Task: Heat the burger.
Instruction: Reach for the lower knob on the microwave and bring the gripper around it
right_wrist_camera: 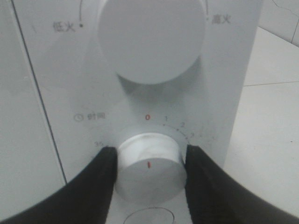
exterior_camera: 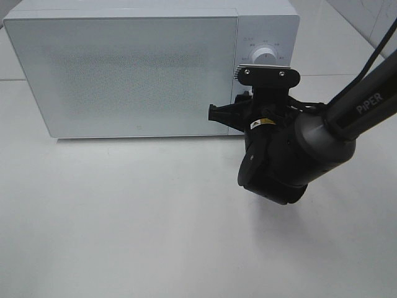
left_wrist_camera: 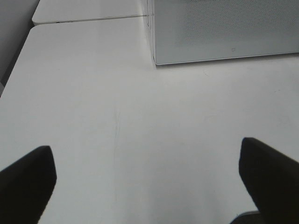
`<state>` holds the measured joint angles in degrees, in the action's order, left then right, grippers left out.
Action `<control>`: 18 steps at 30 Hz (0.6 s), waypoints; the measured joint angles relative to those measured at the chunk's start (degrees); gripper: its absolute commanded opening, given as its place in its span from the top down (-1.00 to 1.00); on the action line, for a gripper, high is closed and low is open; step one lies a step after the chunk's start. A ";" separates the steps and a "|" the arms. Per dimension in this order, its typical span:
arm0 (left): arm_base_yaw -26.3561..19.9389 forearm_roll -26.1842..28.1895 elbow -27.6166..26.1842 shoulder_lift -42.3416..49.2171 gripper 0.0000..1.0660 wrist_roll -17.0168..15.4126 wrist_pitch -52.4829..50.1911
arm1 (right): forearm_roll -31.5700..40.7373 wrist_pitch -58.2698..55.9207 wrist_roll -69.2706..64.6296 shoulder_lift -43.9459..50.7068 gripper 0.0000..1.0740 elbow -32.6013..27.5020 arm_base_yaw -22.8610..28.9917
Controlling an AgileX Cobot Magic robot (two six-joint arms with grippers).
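The burger is out of view; the white microwave (exterior_camera: 124,74) has its door shut and nothing shows through it. My right gripper (right_wrist_camera: 150,151) is at the control panel, its black fingers (right_wrist_camera: 100,177) pressed on both sides of the lower timer knob (right_wrist_camera: 149,163), whose red mark points at 0. The upper power knob (right_wrist_camera: 152,37) is free. From above, the right arm's wrist (exterior_camera: 291,149) covers the lower panel. My left gripper (left_wrist_camera: 147,175) hangs open over bare table, nothing between its fingers (left_wrist_camera: 28,179).
The microwave's lower left corner (left_wrist_camera: 224,28) lies ahead of the left gripper. The white table (exterior_camera: 124,217) spreads in front of the microwave. A seam between table tops (left_wrist_camera: 88,19) runs beyond the left side.
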<state>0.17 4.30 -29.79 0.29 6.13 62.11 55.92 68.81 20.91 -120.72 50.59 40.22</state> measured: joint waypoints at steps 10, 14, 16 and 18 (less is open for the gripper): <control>0.00 0.00 0.00 0.00 -0.89 0.00 0.00 | -0.23 0.00 -3.50 0.00 0.90 0.00 0.00; 0.00 0.00 0.00 0.00 -0.89 0.00 0.00 | -0.23 0.00 -5.50 0.00 0.90 0.00 0.00; 0.00 0.00 0.00 0.00 -0.89 0.00 0.00 | -0.23 0.00 -6.70 0.00 0.90 0.00 0.00; 0.00 0.00 0.00 0.00 -0.89 0.00 0.00 | -0.29 0.00 -9.17 0.00 0.90 0.00 0.00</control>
<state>0.17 4.30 -29.79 0.29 6.13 62.11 55.63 68.81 11.75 -120.72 50.59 40.22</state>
